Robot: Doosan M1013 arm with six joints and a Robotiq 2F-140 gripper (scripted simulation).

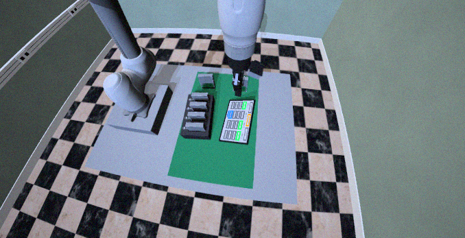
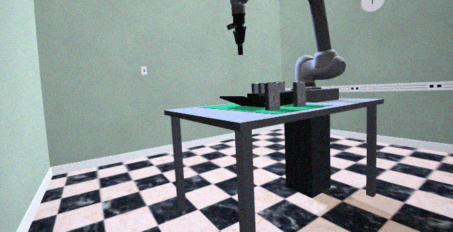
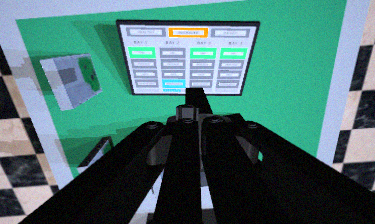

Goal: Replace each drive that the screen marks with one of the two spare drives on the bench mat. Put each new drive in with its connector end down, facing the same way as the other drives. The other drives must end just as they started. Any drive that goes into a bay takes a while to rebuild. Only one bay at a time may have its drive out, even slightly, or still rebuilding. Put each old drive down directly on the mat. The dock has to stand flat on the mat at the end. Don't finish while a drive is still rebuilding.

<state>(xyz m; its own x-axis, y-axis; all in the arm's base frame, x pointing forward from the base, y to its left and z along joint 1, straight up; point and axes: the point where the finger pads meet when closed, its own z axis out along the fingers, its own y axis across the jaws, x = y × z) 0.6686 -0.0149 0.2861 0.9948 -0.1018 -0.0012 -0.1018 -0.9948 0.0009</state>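
Observation:
The gripper [image 1: 238, 94] [image 2: 240, 54] [image 3: 195, 92] is shut and empty, high above the mat [image 1: 212, 168]. The dark dock [image 1: 210, 127] [image 2: 255, 100] stands on the mat with drives in all four bays: bay 1 [image 1: 199, 96], bay 2 [image 1: 197, 105], bay 3 [image 1: 196, 115] and bay 4 [image 1: 195, 126]. The screen [image 1: 236, 121] [image 3: 189, 59] shows green top cells for bays 1, 3 and 4, a blue bottom cell for bay 2, and an orange middle box above. One loose drive [image 1: 245, 84] [image 3: 61, 82] stands partly behind the gripper; another [image 1: 206, 80] [image 3: 96, 156] stands beyond the dock.
The arm's base block [image 1: 137, 127] stands on the table [image 1: 274, 147] beside the dock. The screen's raised edge [image 2: 230, 97] lies on the dock's other side. In the wrist view the fingers hide most of the dock.

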